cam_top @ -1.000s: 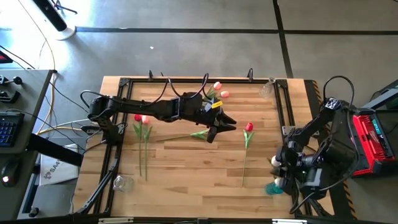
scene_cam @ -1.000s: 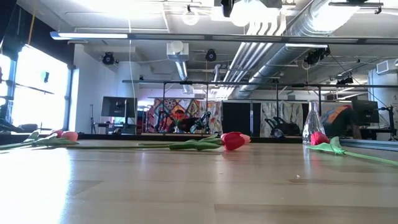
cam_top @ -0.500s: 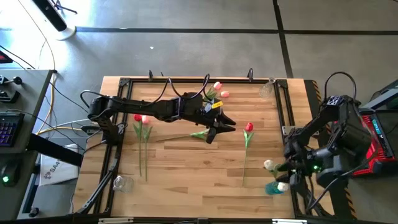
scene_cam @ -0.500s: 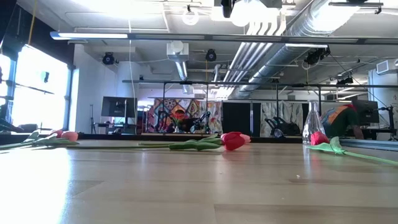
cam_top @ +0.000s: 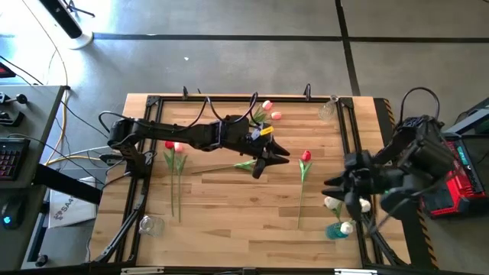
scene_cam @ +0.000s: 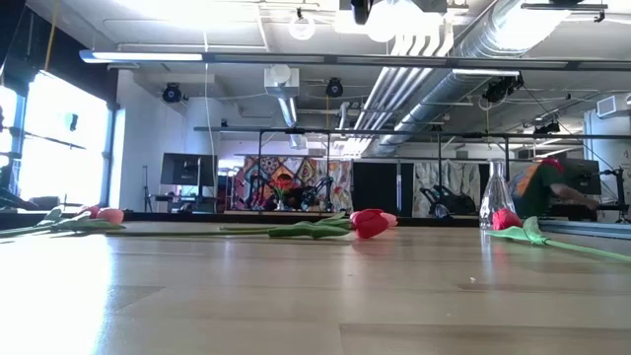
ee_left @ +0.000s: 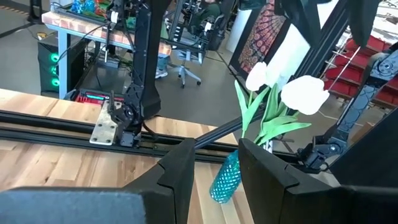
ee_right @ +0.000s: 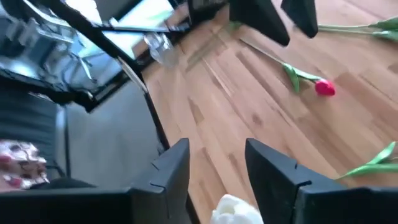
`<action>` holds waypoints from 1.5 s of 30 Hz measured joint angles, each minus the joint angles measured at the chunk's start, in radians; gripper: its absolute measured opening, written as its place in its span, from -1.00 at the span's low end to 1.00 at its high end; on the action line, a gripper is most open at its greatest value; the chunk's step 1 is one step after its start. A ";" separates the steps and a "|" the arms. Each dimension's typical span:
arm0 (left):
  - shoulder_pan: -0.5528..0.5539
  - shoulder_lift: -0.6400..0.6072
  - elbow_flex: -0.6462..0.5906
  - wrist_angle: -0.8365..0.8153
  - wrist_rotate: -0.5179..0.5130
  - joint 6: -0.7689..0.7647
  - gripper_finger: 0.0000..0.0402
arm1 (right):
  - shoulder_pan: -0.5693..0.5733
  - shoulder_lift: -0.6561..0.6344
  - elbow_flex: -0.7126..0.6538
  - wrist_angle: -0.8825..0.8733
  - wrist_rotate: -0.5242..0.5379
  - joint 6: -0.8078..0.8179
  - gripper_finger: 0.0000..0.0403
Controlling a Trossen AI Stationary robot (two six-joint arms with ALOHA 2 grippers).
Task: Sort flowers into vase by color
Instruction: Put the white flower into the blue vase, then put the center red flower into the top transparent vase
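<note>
Red and pink tulips [cam_top: 174, 147] lie side by side at the table's left. Two pink tulips [cam_top: 271, 111] lie at the far edge. A red tulip [cam_top: 306, 156] lies right of centre and also shows in the right wrist view [ee_right: 324, 88]. A stem with a leaf [cam_top: 243, 163] lies at the centre. My left gripper [cam_top: 271, 159] hangs open over that stem's end, with nothing between its fingers [ee_left: 214, 180]. White tulips [cam_top: 336, 206] stand in a teal vase [ee_left: 225, 178] at the near right. My right gripper [cam_top: 336, 185] is open above them, over a white head [ee_right: 235, 209].
One clear glass vase [cam_top: 327, 109] stands at the far right corner, another [cam_top: 151, 224] at the near left. Black rails [cam_top: 348, 137] frame the table. Bare wood lies between the centre stem and the near edge. In the low view a person [scene_cam: 537, 187] moves in the room behind.
My right arm has risen from beside the teal vase and swung toward the far edge and the table's middle, uncovering the white tulip heads. The tulips stand in the vase as before. My left arm has kept still.
</note>
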 joint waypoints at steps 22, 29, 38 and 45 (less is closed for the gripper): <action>-0.011 0.000 0.000 -0.055 0.000 0.000 -0.44 | -0.036 0.069 0.021 -0.057 -0.355 0.072 -0.37; 0.001 -0.006 0.000 -0.098 0.000 -0.019 -0.44 | -0.022 0.068 0.128 -0.058 -0.156 0.065 -0.37; 0.074 -0.040 0.000 -0.450 -0.013 -0.015 -0.44 | -0.164 0.077 0.165 -0.089 0.009 0.066 -0.36; 0.100 -0.003 0.000 -0.713 -0.061 0.192 -0.44 | -0.345 0.130 0.165 -0.089 -0.063 -0.003 -0.36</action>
